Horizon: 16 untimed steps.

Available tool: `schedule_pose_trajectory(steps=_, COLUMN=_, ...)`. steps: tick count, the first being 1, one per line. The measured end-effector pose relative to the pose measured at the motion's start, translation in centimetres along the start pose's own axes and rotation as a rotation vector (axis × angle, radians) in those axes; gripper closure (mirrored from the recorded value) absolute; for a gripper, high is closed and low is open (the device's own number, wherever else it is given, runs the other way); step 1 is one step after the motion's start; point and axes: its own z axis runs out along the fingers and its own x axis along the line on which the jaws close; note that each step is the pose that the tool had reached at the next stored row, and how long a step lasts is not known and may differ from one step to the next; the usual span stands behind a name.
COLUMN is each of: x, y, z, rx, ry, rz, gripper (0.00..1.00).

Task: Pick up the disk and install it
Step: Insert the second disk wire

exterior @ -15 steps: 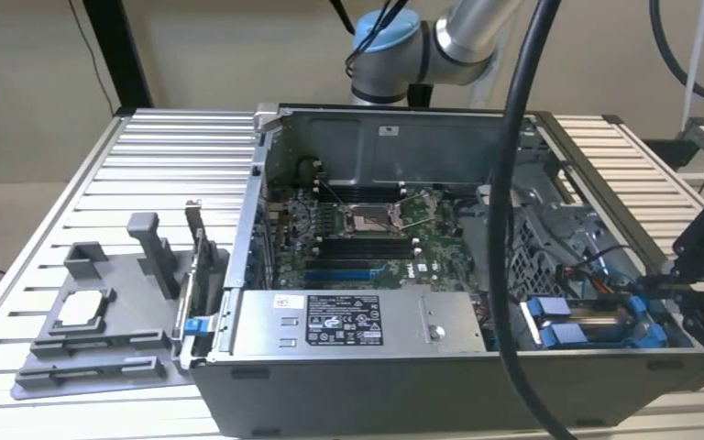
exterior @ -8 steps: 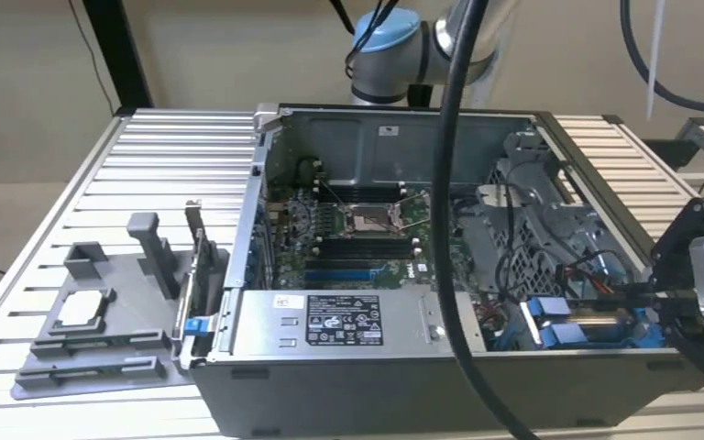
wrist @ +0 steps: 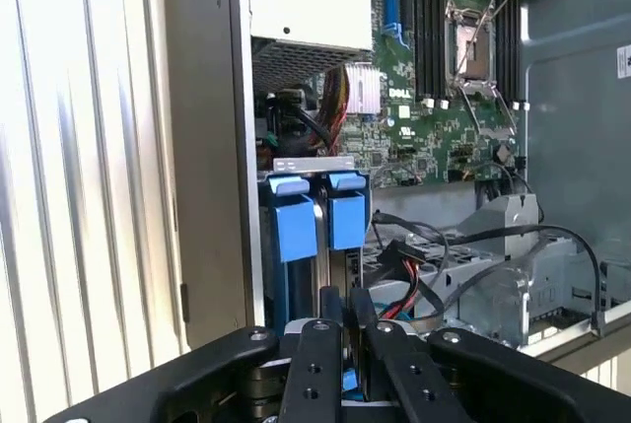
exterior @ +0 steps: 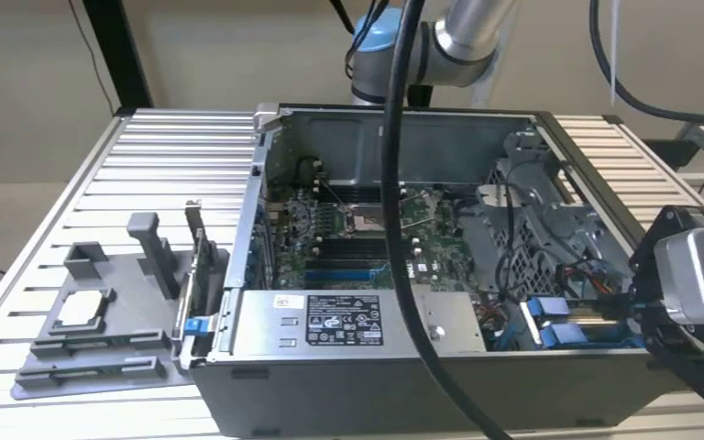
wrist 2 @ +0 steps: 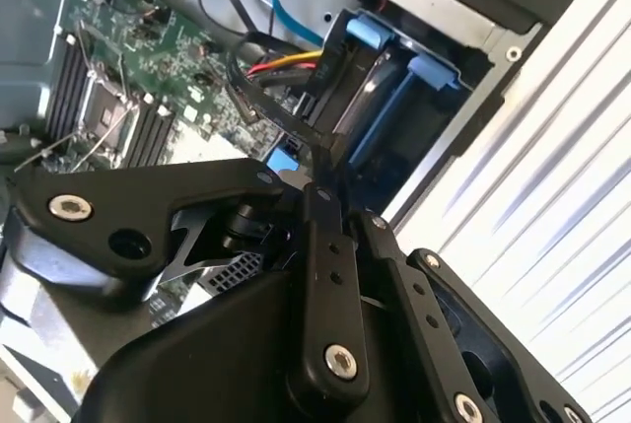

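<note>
The claw hangs just above the disk bay at the near corner of the open computer case on the exterior view's right, fingers nearly together, nothing visibly gripped. The disk, blue-framed, sits slotted in that bay.

Open computer case, green motherboard, grey holder tray
</note>
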Motion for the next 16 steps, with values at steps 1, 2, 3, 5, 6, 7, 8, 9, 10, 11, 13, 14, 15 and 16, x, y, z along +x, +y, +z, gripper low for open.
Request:
schedule_pose_trajectory(steps=1, x=-0.19, y=0.10, z=0.03, rx=0.0016, ry=0.0064, rz=-0.001, gripper=1.00)
schedule_pose_trajectory(steps=2, x=-0.38, y=0.19, z=0.07, rx=0.0039, ry=0.0146, rz=-0.002, gripper=1.00)
schedule_pose_trajectory(steps=3, x=-0.59, y=0.25, z=0.14, rx=0.0081, ry=0.0225, rz=-0.004, gripper=1.00)
schedule_pose_trajectory(steps=5, x=-1.03, y=0.33, z=0.30, rx=0.0241, ry=0.0387, rz=-0.011, gripper=1.00)
schedule_pose_trajectory(steps=6, x=-1.22, y=0.36, z=0.39, rx=0.0347, ry=0.0493, rz=-0.017, gripper=1.00)
schedule_pose_trajectory(steps=7, x=-1.38, y=0.40, z=0.48, rx=0.0464, ry=0.0613, rz=-0.022, gripper=1.00)
schedule_pose_trajectory(steps=8, x=-1.53, y=0.44, z=0.56, rx=0.0576, ry=0.0734, rz=-0.028, gripper=1.00)
schedule_pose_trajectory(steps=9, x=-1.65, y=0.50, z=0.62, rx=0.0691, ry=0.0883, rz=-0.034, gripper=1.00)
schedule_pose_trajectory(steps=10, x=-1.78, y=0.57, z=0.69, rx=0.0793, ry=0.1004, rz=-0.039, gripper=1.00)
schedule_pose_trajectory(steps=11, x=-1.91, y=0.67, z=0.77, rx=0.0876, ry=0.1090, rz=-0.043, gripper=1.00)
schedule_pose_trajectory(steps=13, x=-2.14, y=1.00, z=0.90, rx=0.0991, ry=0.1176, rz=-0.048, gripper=1.00)
schedule_pose_trajectory(steps=14, x=-2.26, y=1.23, z=0.96, rx=0.1024, ry=0.1185, rz=-0.050, gripper=1.00)
schedule_pose_trajectory(steps=15, x=-2.39, y=1.47, z=1.04, rx=0.1052, ry=0.1187, rz=-0.051, gripper=1.00)
schedule_pose_trajectory(steps=16, x=-2.51, y=1.73, z=1.11, rx=0.1078, ry=0.1187, rz=-0.052, gripper=1.00)
